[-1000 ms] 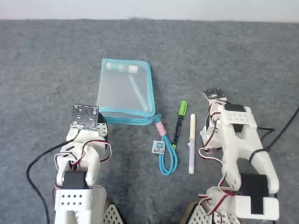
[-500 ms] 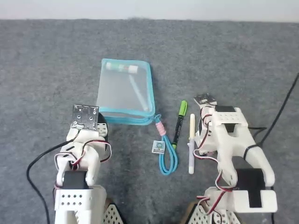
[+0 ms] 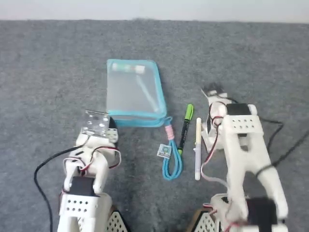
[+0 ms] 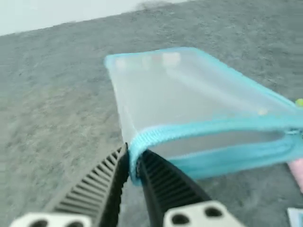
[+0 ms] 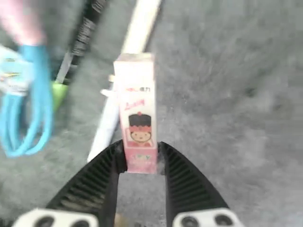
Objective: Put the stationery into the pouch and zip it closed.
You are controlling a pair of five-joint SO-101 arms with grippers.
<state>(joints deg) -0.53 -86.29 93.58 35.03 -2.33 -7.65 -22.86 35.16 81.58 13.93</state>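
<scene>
Underneath all, a matt grey carpet-like surface [image 3: 58,58], short-fibred and faintly speckled, ending at its far edge against a pale, plain wall strip [image 3: 154,9].

Left of the surface's middle, lying flat: a translucent frosted plastic pouch [image 3: 133,92], rectangular, bound all round in turquoise woven zip tape. Behind its milky side, a short whitish tube [image 3: 126,68] along the far edge and a slim pale stick [image 3: 147,94] slanting nearer, both dimmed by the plastic. From the pouch's near right corner, a pink sleeve leading into a turquoise cord loop [image 3: 171,162] with a small square paper tag [image 3: 164,151], trailing toward the near edge.

At the pouch's near left corner, the left gripper [image 4: 132,158]: ribbed black jaws pressed together on the turquoise tape, two tape bands running away from the pinch with a narrow gap between them.

Right of the middle, side by side with a clear gap between them: a slim black pen [image 3: 185,128] with a bright green cap and a white pen [image 3: 198,145] with a lilac section, both lying roughly near edge to far edge. Just right of these, the right gripper [image 5: 139,153]: ribbed black jaws clamped on one end of a small pink-and-white rectangular box [image 5: 137,113], smooth-faced, printed with a cartoon figure, sticking out past the fingertips above the white pen.
</scene>
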